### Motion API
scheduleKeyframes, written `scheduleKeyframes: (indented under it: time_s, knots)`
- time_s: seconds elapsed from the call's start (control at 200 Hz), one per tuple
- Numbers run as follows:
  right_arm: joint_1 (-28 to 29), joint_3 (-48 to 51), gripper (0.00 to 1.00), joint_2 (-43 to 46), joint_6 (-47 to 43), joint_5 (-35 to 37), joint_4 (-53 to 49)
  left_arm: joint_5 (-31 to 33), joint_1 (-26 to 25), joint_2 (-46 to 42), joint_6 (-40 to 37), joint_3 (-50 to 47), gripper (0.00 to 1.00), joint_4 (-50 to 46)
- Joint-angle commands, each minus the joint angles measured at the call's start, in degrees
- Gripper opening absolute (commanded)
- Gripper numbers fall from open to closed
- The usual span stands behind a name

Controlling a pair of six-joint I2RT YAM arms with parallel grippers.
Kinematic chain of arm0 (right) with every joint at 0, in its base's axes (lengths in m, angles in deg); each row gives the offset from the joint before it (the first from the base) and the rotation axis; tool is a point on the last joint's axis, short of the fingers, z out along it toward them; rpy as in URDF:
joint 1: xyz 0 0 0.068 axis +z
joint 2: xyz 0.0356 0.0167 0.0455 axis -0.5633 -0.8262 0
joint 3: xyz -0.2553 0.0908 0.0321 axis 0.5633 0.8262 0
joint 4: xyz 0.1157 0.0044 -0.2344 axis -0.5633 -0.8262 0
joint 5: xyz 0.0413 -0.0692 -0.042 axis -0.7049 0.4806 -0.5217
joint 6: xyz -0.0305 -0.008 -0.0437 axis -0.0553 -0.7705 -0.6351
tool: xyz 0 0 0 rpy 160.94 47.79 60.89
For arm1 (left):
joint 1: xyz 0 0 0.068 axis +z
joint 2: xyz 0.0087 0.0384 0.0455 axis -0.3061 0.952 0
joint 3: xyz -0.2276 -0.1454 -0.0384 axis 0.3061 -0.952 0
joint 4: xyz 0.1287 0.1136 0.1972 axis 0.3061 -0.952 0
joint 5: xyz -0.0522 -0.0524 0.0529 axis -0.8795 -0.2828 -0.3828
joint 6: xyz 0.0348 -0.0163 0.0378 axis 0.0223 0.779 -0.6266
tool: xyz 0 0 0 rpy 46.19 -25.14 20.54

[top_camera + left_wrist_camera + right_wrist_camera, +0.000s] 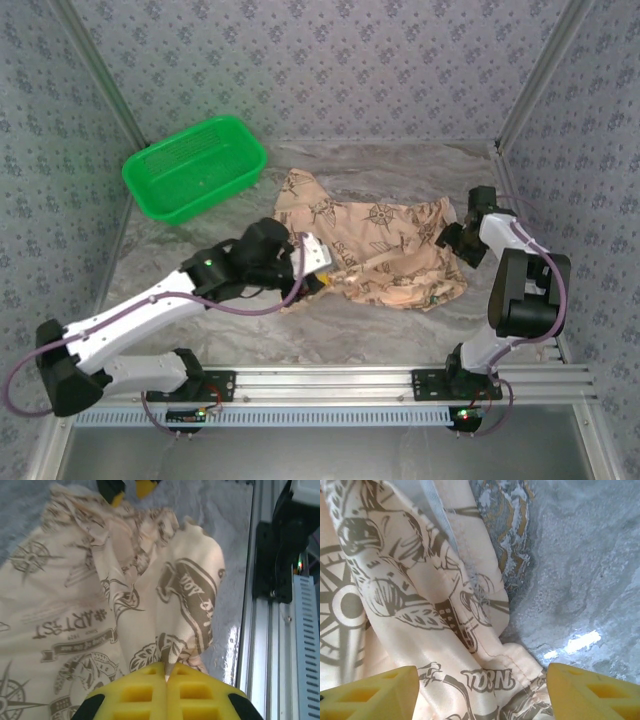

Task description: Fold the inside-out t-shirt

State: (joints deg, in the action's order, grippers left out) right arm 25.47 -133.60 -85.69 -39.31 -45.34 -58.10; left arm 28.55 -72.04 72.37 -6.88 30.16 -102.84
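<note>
Left pincer (166,676), cut off at the bottom edge, clamps the t-shirt (75,605).

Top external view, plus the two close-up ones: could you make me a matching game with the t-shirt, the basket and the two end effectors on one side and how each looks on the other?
Things:
1. t-shirt
2. basket
3. left end effector
4. right end effector

Descriptions:
A. Open, with a hem of the t-shirt lying between its yellow fingers
B. Green, lying apart from the t-shirt at the far left
C. Shut, pinching a fold of the t-shirt
D. Tan with dark print, crumpled

Pairs: 1-D, 2-B, 3-C, 4-A
</note>
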Motion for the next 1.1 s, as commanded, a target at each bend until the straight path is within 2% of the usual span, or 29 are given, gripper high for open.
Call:
scheduleKeyframes:
  time_s: [0.0,0.125,0.28,0.44,0.515,0.645,0.785,0.845,0.934,1.014,1.094]
  knots:
    - [-0.50,-3.56,0.69,-0.48,-2.65,1.05,-1.28,-5.25,2.78,-2.66,2.26,-3.10,0.00,-0.13]
    - [0.99,-7.37,0.61,-2.97,-7.60,-1.38,-1.69,-5.74,4.85,-4.58,4.40,-4.57,0.00,0.53]
    - [4.71,-13.39,0.59,-8.15,-14.79,-1.82,-2.51,-5.27,5.77,-5.20,5.10,-5.76,0.00,0.04]
    - [5.85,-17.07,0.55,-12.80,-16.73,-3.14,-4.28,-3.86,8.15,-6.53,5.78,-5.76,0.00,-0.64]
    - [6.10,-17.75,0.54,-14.28,-17.01,-1.10,-4.88,-4.08,9.83,-7.51,5.63,-5.85,0.00,-1.17]
    - [5.95,-19.61,0.58,-16.30,-16.92,7.30,-6.39,-5.94,12.56,-8.41,5.05,-5.84,0.00,-1.65]
    - [5.56,-20.75,0.58,-17.51,-17.24,4.86,-5.78,-6.66,13.67,-8.30,4.79,-6.01,0.00,-2.01]
    - [5.40,-21.05,0.55,-18.67,-17.08,1.81,-5.09,-6.57,14.10,-8.37,4.79,-6.33,0.00,-1.90]
    - [5.36,-21.19,0.45,-20.31,-17.11,-2.44,-4.50,-6.48,15.23,-8.31,4.88,-6.46,0.00,-1.87]
    - [5.48,-20.80,0.40,-21.21,-17.32,-2.79,-4.15,-6.39,16.68,-8.48,4.98,-6.40,0.00,-1.98]
    - [5.65,-21.23,0.38,-21.94,-17.53,0.49,-4.91,-6.52,18.32,-8.81,5.14,-6.44,0.00,-2.10]
